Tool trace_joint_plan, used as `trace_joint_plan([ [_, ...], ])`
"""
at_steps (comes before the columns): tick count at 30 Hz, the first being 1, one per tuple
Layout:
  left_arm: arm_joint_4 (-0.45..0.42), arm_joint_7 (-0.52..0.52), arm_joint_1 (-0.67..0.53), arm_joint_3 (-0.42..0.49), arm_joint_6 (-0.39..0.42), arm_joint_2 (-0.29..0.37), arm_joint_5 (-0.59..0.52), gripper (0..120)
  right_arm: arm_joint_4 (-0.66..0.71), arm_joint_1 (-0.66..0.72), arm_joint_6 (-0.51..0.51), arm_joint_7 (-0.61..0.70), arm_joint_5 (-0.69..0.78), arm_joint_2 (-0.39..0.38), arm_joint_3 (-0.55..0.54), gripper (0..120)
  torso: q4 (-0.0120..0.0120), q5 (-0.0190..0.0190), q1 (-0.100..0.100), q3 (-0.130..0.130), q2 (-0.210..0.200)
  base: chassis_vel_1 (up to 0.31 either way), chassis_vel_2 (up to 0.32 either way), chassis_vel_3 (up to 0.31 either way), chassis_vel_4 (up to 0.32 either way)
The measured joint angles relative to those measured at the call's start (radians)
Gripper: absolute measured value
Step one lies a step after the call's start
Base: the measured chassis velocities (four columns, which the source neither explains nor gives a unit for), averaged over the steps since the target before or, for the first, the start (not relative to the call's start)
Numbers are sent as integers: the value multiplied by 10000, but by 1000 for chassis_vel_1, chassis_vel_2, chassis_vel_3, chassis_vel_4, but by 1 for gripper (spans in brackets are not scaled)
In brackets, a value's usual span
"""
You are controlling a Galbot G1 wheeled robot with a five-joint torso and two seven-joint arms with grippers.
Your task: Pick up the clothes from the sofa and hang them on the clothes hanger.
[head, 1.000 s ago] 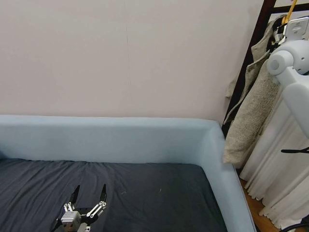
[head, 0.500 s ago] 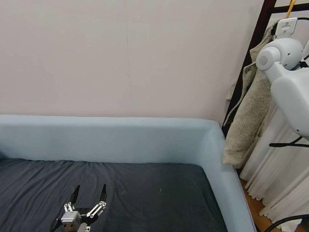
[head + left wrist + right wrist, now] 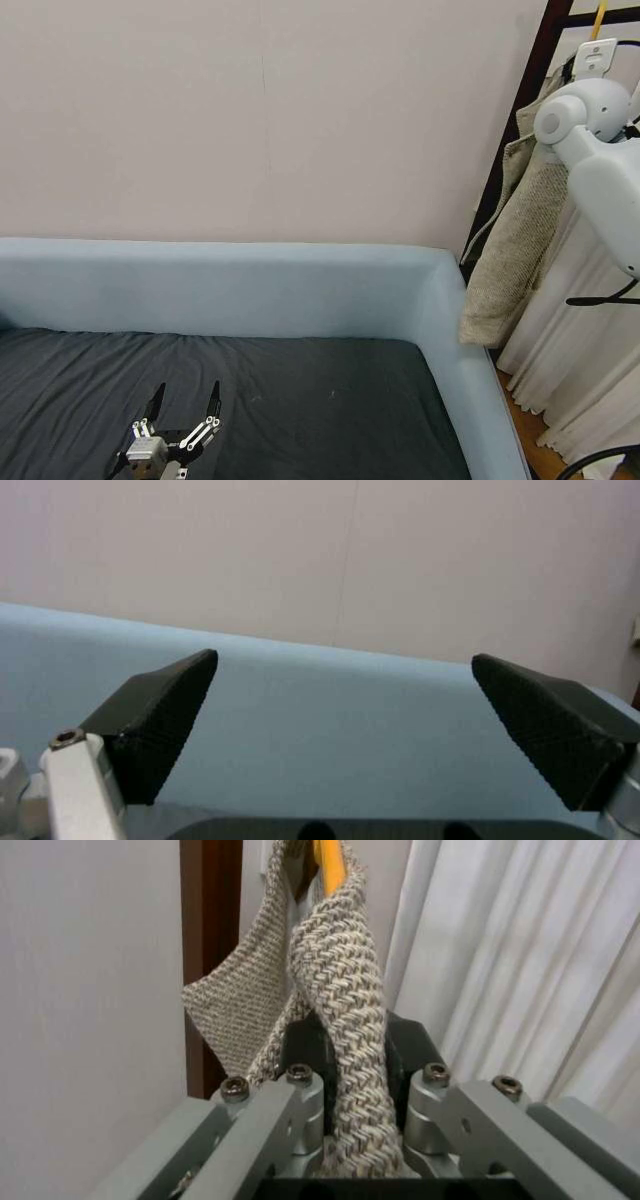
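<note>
While the right tool (image 3: 349, 1059) grips the knitted garment (image 3: 515, 240) draped on the orange hanger (image 3: 328, 862) beside the sofa (image 3: 250, 290), the left tool (image 3: 183, 412) hovers, jaws spread, over the dark seat cushion (image 3: 330, 400).

A beige, coarse-knit garment (image 3: 515, 240) is hanging in long limp folds just past the right-hand end of the sofa (image 3: 250, 290). Its lower hem is reaching down to about the top of the sofa's arm; whether it is touching the arm is unclear. Its upper part is draping over an orange hanger (image 3: 328, 866) beside a dark wooden rack post (image 3: 528, 85) standing behind that end of the sofa. One thick twisted fold is running down through the right claw (image 3: 350, 1054), which is pinching it. The sofa is showing pale blue upholstery and a slightly creased dark grey seat cover (image 3: 300, 400).
</note>
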Motion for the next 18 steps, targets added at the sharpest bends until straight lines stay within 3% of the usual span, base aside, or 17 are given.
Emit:
trace_joint_plan([
  [10, 0, -1, 0, 0, 0, 0, 0, 100, 751, -356, 17, -693, -110, -523, -3, 51, 0, 1, 0, 0, 0, 0, 0, 0, 0],
  [15, 0, 0, 0, 0, 0, 0, 0, 100, 1244, -462, 41, -1118, -324, -770, 65, 65, 0, 0, 0, -1, 1, 0, 0, 0, 0],
  [18, 1, 0, 0, 0, 0, 0, -1, 100, 2015, -545, 541, -2122, -455, -1197, 197, 80, 0, 0, 0, 0, 1, 0, 0, 0, 0],
])
